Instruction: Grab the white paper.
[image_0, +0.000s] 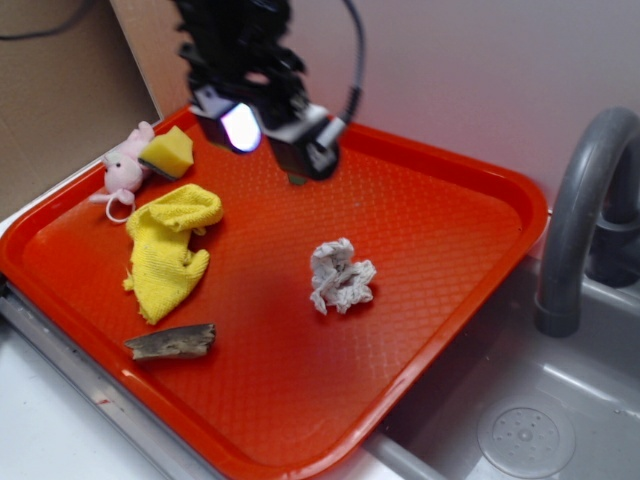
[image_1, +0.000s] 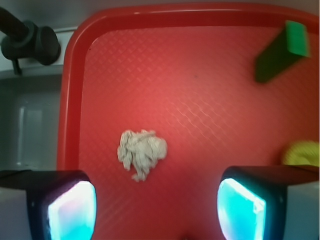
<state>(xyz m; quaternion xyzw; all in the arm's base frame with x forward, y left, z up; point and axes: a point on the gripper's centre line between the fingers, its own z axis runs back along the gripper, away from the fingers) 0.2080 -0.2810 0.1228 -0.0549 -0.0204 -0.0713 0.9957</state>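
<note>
The red tray (image_0: 470, 215) is filling most of the exterior view, its right edge hanging beside a grey sink (image_0: 560, 420) with a curved faucet (image_0: 580, 200); my arm is reaching in from the far edge and hanging above the tray's middle, pointing down, its upper part cut off by the top of the picture; my gripper (image_0: 270, 130) is standing wide open with nothing between its fingers, whose glowing pads (image_1: 72, 212) are showing at the bottom corners of the wrist view, blurred. The yellow cloth (image_0: 170, 245) is lying bunched toward the tray's left edge; the white paper (image_0: 340, 276) is sitting crumpled near the tray's centre, well clear of the cloth and free of my gripper, which is hovering above and farther back; in the wrist view the white paper (image_1: 141, 151) is lying between the pads, closer to the left one. A brown piece of wood (image_0: 172, 342) is lying by the near edge; a yellow sponge (image_0: 167, 152) and a pink plush toy (image_0: 124, 170) are touching at the far left corner; a green block (image_1: 280, 50) is appearing blurred in the wrist view.
</note>
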